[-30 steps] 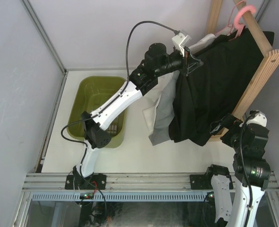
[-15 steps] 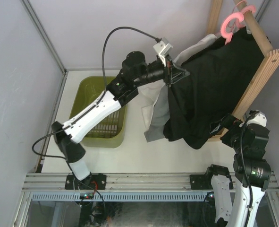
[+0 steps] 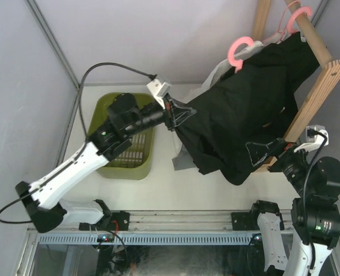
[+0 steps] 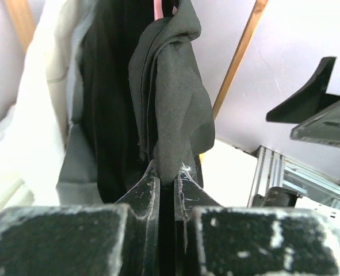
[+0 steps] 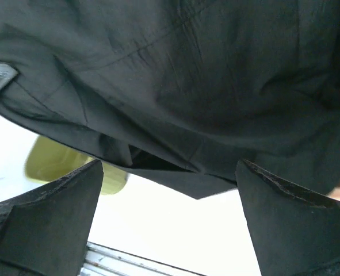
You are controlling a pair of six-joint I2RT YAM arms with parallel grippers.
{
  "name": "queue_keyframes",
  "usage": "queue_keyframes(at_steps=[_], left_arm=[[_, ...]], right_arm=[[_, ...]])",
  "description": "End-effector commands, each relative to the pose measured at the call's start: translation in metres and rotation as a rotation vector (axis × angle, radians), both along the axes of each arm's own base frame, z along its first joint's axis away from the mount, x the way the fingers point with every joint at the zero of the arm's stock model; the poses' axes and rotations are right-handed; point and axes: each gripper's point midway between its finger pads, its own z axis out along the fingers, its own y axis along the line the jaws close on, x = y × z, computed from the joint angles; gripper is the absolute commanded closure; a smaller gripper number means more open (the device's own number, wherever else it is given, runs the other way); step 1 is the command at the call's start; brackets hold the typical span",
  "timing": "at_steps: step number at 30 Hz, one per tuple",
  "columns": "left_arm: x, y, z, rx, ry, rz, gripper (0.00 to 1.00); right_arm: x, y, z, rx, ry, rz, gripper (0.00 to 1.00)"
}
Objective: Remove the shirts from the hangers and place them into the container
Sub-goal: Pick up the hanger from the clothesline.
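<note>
The black shirt, pinched by a fold in the clamped left gripper, has been dragged toward the container and now hangs just right of it. Its pink hanger has come along, so the shirt likely still needs freeing. Farther right of the container, the right gripper gapes wide and empty.

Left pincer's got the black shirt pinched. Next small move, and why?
Probably draw the left pincer left and down toward the container. It is shut on a fold of the black shirt, which stretches up to the pink hanger and looks not yet free of it. The right pincer is open by the hem, holding nothing.
</note>
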Motion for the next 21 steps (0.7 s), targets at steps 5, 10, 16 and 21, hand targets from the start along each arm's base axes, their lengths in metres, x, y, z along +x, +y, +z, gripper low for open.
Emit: queue_keyframes(at_steps=[5, 10, 16, 21], left_arm=[[-0.034, 0.088, 0.013, 0.009, -0.059, 0.193, 1.0], [-0.067, 0.124, -0.016, 0.0, 0.05, 0.22, 1.0], [-0.095, 0.168, -0.039, 0.157, 0.154, 0.257, 1.0], [-0.126, 0.216, 0.008, 0.115, 0.072, 0.28, 1.0]], right_arm=[[-0.005, 0.039, 0.059, 0.189, -0.069, 0.201, 0.08], [-0.002, 0.039, 0.054, 0.205, 0.026, 0.2, 0.07], [-0.008, 0.058, 0.037, 0.213, 0.164, 0.356, 0.04], [-0.002, 0.055, 0.012, 0.128, 0.234, 0.325, 0.01]])
